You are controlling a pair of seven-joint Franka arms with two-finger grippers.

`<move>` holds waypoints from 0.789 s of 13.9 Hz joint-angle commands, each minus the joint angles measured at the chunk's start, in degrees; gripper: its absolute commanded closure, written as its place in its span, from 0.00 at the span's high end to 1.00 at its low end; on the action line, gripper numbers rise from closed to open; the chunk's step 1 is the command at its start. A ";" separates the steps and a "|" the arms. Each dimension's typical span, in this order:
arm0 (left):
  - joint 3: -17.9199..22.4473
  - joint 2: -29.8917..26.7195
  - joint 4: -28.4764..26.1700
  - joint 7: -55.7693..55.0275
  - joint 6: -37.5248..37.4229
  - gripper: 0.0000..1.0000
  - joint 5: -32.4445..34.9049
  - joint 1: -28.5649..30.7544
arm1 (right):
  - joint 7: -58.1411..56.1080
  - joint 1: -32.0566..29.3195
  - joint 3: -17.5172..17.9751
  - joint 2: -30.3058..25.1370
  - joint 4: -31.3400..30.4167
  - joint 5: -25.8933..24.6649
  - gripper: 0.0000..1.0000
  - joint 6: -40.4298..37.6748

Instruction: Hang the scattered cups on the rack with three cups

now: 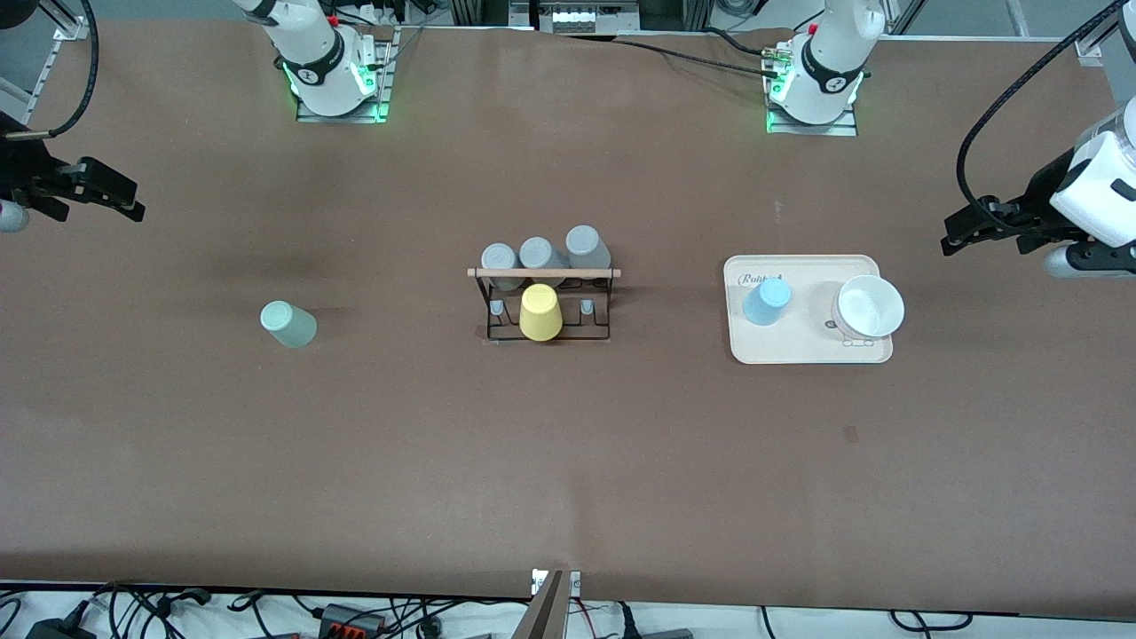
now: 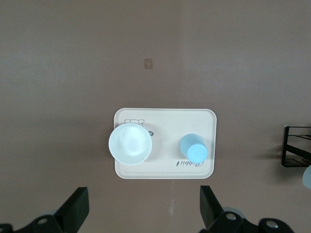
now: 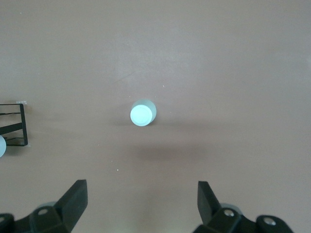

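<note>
A pale mint green cup (image 1: 288, 325) (image 3: 143, 113) stands upside down on the bare table toward the right arm's end. A light blue cup (image 1: 767, 301) (image 2: 193, 147) stands upside down on the cream tray (image 1: 808, 355) (image 2: 165, 116). The black wire rack (image 1: 546, 335) (image 2: 296, 145) (image 3: 13, 126) with its wooden rod (image 1: 543, 272) is mid-table and carries a yellow cup (image 1: 540, 312) and three grey cups (image 1: 542, 256). My right gripper (image 1: 129, 202) (image 3: 142, 187) hangs open over the table at the right arm's end. My left gripper (image 1: 954, 235) (image 2: 144, 194) hangs open over the left arm's end, beside the tray. Both hold nothing.
A white bowl (image 1: 870, 306) (image 2: 129, 143) sits on the tray beside the blue cup. Cables hang by both arms at the table's ends. Brown tabletop stretches between the mint cup, the rack and the tray.
</note>
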 commanded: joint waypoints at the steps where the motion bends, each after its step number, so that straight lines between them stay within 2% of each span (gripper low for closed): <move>1: 0.14 1.53 1.88 -0.12 -1.24 1.00 -0.28 0.13 | 0.72 -0.16 0.18 -1.57 -1.41 0.27 1.00 0.88; 4: 0.66 1.97 1.88 0.05 -1.43 1.00 -0.46 1.09 | 0.72 -0.07 0.18 -1.57 -1.41 0.09 1.00 0.79; 6: 0.05 2.94 1.62 -0.12 -4.57 1.00 -0.64 1.02 | 0.72 -0.07 0.18 -1.57 -1.41 0.09 1.00 0.70; 8: -0.74 5.83 1.88 0.23 -8.36 1.00 -1.08 -0.91 | 0.63 -0.07 0.18 -1.57 -1.41 0.09 1.00 0.62; 11: -1.27 11.01 1.44 0.23 -8.02 1.00 -1.16 -4.42 | 0.63 -0.16 0.18 -1.66 -1.32 0.18 1.00 0.70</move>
